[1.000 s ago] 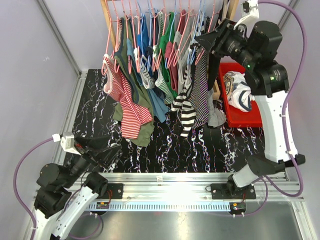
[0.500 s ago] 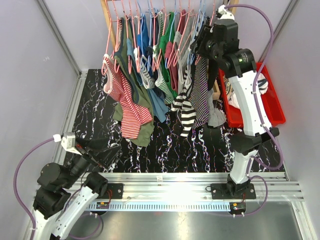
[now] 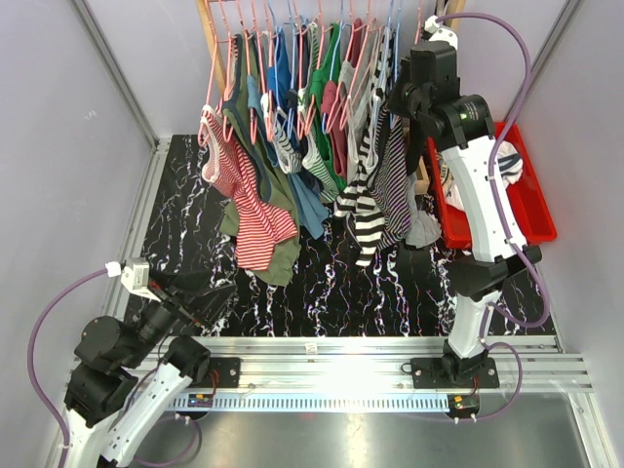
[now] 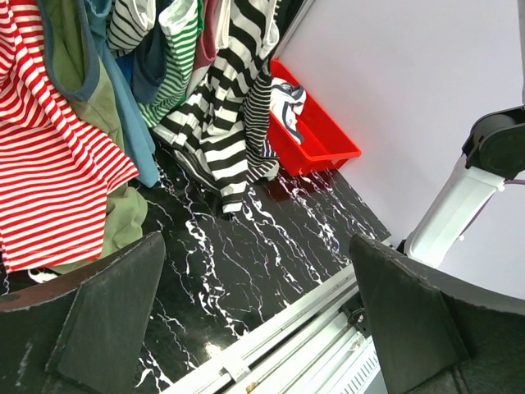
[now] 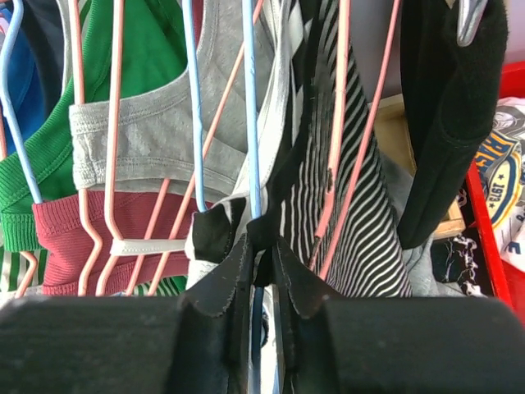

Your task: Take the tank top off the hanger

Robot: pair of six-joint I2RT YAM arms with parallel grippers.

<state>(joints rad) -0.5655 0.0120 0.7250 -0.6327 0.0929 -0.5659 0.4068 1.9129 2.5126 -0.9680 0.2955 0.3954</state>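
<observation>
Right end effector (image 5: 261, 246), lowered from higher up, has just pinched the tank top (image 5: 215, 236) at its strap. Left end effector (image 4: 254, 320) is open. I judge pull-off can begin.

The worktop (image 3: 322, 283) is a black slab with white marble-style veining all over it. Over on its far right side sits a red bin (image 3: 538, 210), with a crumpled white printed garment (image 3: 509, 166) inside. Along the near edge there's a silvery aluminium rail (image 3: 331, 356), and both arm bases (image 3: 210, 375) (image 3: 458, 372) are bolted onto it side by side.
</observation>
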